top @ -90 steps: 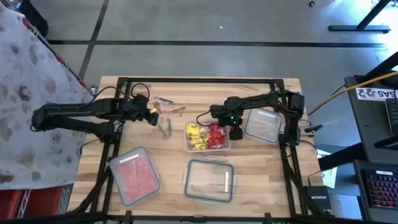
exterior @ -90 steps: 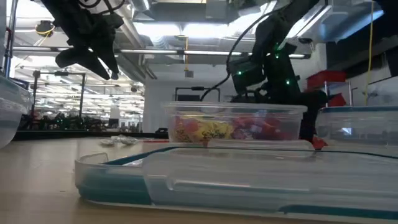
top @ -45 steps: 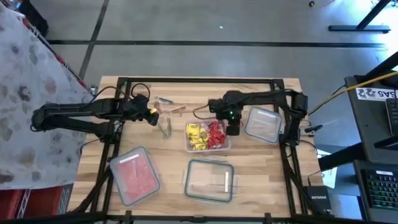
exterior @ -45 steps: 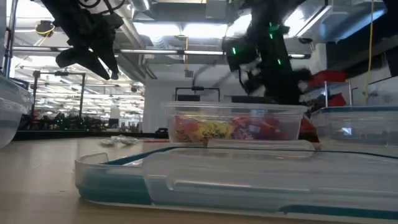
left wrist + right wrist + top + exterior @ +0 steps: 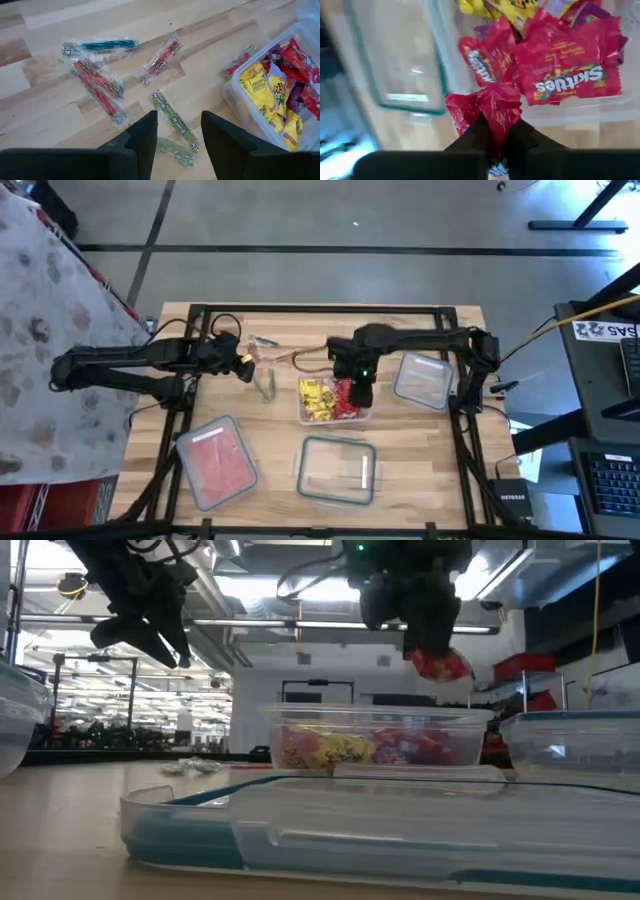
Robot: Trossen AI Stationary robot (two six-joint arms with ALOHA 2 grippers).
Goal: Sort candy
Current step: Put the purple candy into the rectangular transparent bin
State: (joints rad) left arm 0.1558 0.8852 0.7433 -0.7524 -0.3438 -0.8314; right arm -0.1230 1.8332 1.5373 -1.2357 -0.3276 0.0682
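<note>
The right gripper (image 5: 495,131), clamped on a red Skittles packet (image 5: 490,107), hangs above the candy tub (image 5: 300,415), the empty container (image 5: 337,471) at 6 o'clock; left gripper (image 5: 177,131) apart.

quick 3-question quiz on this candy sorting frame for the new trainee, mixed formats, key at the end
1. True or false: the right tool is shut on a red candy packet.
2. The left tool hovers over: A) loose candy sticks on the wood B) a laptop C) a mug
3. Fill in: the candy-filled container holds mostly yellow and ___ packets.

Key: 1 true; 2 A; 3 red
</note>
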